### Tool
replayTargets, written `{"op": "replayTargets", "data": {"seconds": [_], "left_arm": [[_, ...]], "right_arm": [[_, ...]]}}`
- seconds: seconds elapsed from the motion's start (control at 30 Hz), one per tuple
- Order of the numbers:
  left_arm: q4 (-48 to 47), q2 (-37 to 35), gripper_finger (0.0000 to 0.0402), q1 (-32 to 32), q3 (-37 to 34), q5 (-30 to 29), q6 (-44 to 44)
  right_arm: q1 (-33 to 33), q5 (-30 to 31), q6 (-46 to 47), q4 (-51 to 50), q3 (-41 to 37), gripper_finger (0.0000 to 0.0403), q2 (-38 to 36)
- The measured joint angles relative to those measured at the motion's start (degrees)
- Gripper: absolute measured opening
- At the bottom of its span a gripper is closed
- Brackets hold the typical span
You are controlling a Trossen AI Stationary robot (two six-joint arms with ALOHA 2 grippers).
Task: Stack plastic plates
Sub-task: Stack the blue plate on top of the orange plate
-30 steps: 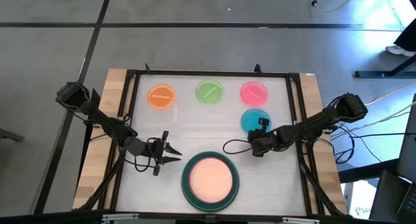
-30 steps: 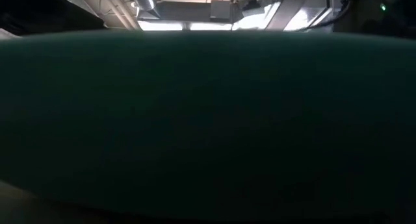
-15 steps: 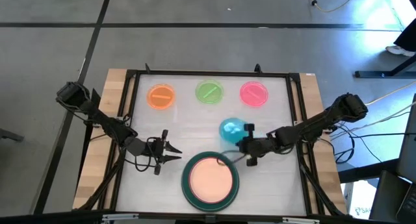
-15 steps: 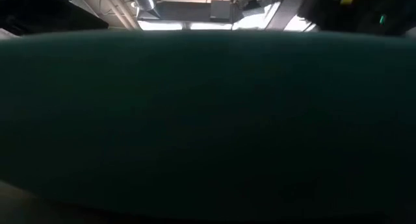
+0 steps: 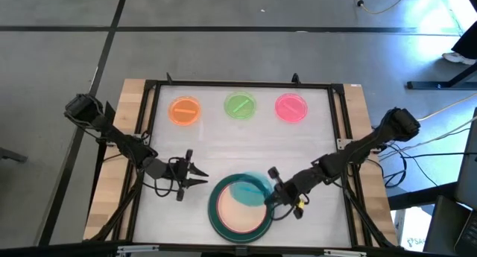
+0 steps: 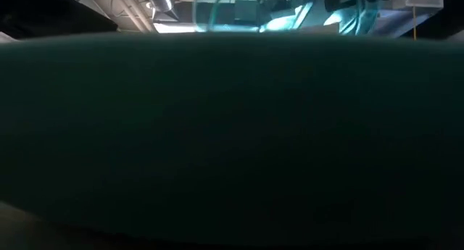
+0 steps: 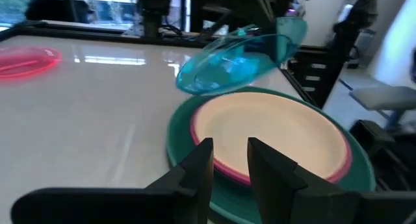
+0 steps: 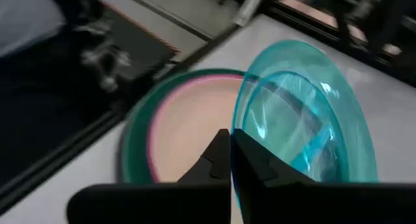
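A small teal plate hangs tilted over a stack near the table's near edge. The stack is a large dark green plate with a magenta rim showing inside it and a peach plate on top. My right gripper is shut on the teal plate, at the stack's right side. My left gripper is open, just left of the stack and above the table. In the low view the dark green plate's wall fills the picture, with the teal plate above it. My right gripper pinches the teal plate's rim between its two fingers, on the plate's side toward the table's right. The fingers come slanting from the right. The plate is lifted clear and tilted above the peach plate.
Small orange, green and pink plates lie in a row along the far edge. The white table top between that row and the stack is bare. A dark frame borders the table.
My right gripper has carried the teal plate from the table's right middle toward the near edge and leftward, over the stack. The plate is now lifted and tilted above the peach plate.
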Motion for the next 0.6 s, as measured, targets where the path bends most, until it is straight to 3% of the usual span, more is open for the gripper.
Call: {"op": "replayTargets", "data": {"seconds": [0.2,0.6], "left_arm": [[1.1,0.0,0.0089,-0.9,0.0,0.6,0.0],[0.9,0.0,0.0089,-0.5,0.0,0.3,0.4]], "right_arm": [[0.5,-5.6,-0.1,3.6,-0.1,0.0001,4.4],[0.5,-5.1,2.1,9.4,-0.1,0.0001,10.8]]}}
